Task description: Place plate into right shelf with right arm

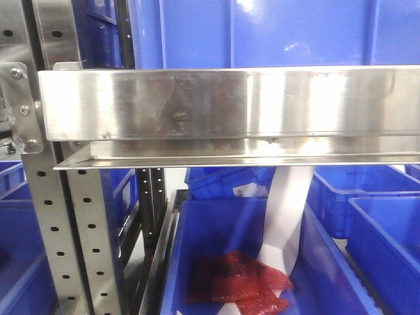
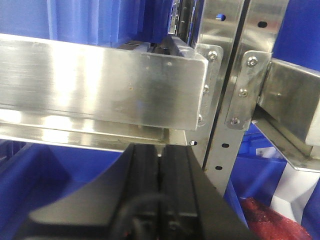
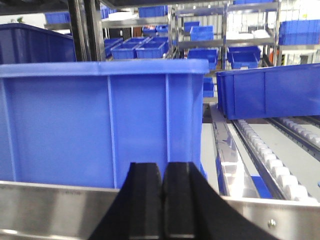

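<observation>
The plate shows in no view. The right shelf's broad steel front rail (image 1: 230,102) crosses the front view, with a perforated upright (image 1: 49,216) at the left and a large blue bin (image 1: 262,33) on it. My right gripper (image 3: 162,166) is shut with nothing between its jaws. It sits just above the steel rail (image 3: 50,207), facing the wall of a large blue bin (image 3: 100,120). My left gripper (image 2: 160,148) is shut and empty, below another steel rail (image 2: 100,82) and beside the bolted uprights (image 2: 235,100). Neither gripper shows in the front view.
A roller track (image 3: 270,160) and a second blue bin (image 3: 270,92) lie right of the right gripper. On the lower level a blue bin (image 1: 197,249) holds a red mesh bag (image 1: 243,279) and a white strip (image 1: 285,216). More blue bins (image 1: 380,230) stand alongside.
</observation>
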You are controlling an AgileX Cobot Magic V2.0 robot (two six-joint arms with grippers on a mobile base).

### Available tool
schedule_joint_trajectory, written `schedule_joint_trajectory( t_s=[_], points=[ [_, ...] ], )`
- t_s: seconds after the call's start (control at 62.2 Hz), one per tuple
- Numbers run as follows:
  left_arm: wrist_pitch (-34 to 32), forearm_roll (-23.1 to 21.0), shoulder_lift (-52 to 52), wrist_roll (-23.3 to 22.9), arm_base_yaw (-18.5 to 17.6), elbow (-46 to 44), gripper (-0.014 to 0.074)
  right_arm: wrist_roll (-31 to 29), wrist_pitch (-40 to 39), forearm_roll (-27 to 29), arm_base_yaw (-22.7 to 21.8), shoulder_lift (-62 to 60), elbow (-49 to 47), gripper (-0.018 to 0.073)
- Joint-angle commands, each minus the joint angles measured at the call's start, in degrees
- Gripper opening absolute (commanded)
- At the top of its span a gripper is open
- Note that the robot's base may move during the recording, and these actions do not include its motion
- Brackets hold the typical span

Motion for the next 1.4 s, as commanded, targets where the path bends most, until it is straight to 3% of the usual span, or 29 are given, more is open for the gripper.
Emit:
schedule_joint_trajectory(
  t_s=[0.0,0.53,0.755,1.382],
  points=[
    [-5.16,-0.47,-0.59,-0.4,-0.11,0.59,-0.0128,-0.33,-4.48,-0.02,-0.26,-1.03,0.19,0.0055],
    [-5.16,-0.47,-0.59,-0.4,-0.11,0.59,-0.0128,-0.08,-5.42,-0.99,-1.39,-1.15,4.75,0.0055],
    [-5.16,-0.47,-0.59,-0.4,-0.11,0.59,-0.0128,11.17,-9.03,-9.22,-7.37,-3.83,10.3,0.0055],
    [-5.16,-0.47,-0.59,-0.4,-0.11,0.59,-0.0128,10.96,-8.44,-13.43,-8.02,-7.17,14.22,0.0055]
  ],
)
